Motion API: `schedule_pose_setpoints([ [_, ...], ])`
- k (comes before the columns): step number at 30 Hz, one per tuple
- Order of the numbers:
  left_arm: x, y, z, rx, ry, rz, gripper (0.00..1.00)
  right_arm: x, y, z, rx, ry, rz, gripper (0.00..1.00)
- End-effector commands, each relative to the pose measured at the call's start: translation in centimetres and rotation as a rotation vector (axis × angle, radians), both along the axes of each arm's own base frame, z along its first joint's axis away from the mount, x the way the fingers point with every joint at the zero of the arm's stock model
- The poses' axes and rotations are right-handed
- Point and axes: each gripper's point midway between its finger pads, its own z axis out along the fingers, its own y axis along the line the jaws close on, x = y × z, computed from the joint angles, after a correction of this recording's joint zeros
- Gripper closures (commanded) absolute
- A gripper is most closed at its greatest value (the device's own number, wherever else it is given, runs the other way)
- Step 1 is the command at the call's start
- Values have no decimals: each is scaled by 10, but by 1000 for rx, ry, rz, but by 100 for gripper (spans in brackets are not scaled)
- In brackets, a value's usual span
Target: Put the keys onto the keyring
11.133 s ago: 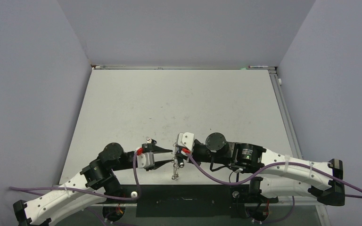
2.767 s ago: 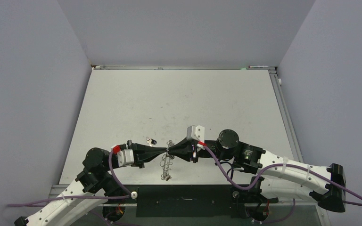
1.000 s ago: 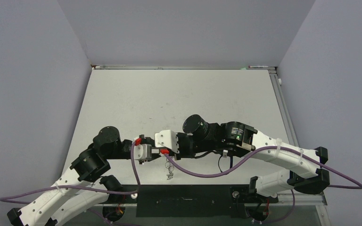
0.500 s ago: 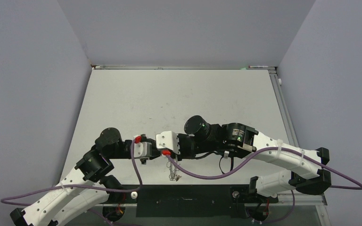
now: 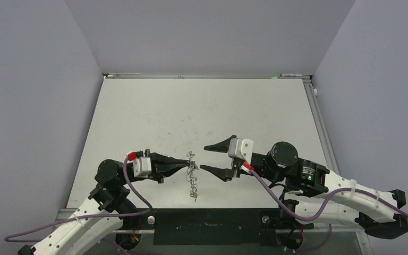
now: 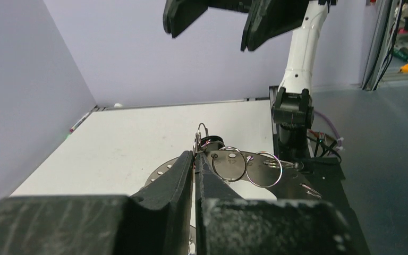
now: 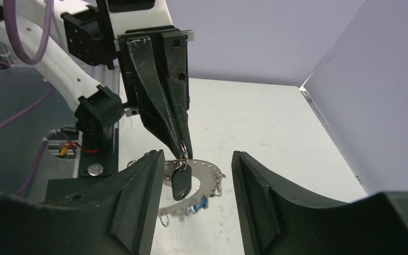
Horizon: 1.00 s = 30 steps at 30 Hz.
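The keyring [image 5: 192, 178] hangs over the near part of the table, a flat silver ring [image 6: 255, 178] edged with wire loops [image 6: 264, 169]. My left gripper [image 5: 187, 163] is shut on its top edge [image 6: 195, 154]. From that spot dangles a key with a black head [image 7: 181, 181], and a key with a blue head [image 7: 202, 203] hangs at the low side of the keyring [image 7: 207, 171]. My right gripper [image 5: 206, 158] stands open just right of the ring, touching nothing [image 7: 197, 154]. Its fingers [image 6: 268, 21] show at the top of the left wrist view.
The white table [image 5: 191, 106] is walled at the back and on both sides. A black strip [image 5: 207, 226] with both arm bases runs along its near edge, right below the hanging ring. The right arm's base post [image 6: 292, 122] rises there.
My right gripper has opened and moved up, off the ring. The left gripper has shut on the keyring, which now hangs from it alone.
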Motion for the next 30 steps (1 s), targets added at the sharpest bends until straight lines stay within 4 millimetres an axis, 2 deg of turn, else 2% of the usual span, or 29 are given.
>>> schedule_pose_setpoints([
  [1, -14, 13, 48, -204, -75, -24, 100, -10, 16, 16, 129, 61, 67, 50],
  [3, -15, 15, 49, -215, -74, -28, 100, -15, 17, 25, 189, 67, 98, 50],
  [5, -17, 16, 51, -222, -76, -31, 100, -17, 19, 26, 199, 74, 111, 52],
  [10, -25, 20, 57, -277, -81, -63, 100, -12, 29, 16, 178, 87, 98, 57],
  [20, -23, 20, 56, -280, -71, -63, 100, -10, 36, 16, 197, 89, 97, 67],
  [27, -22, 20, 56, -281, -68, -59, 100, -10, 42, 8, 172, 101, 108, 73],
  [30, -22, 20, 56, -280, -67, -58, 100, -9, 46, 3, 152, 107, 110, 80],
])
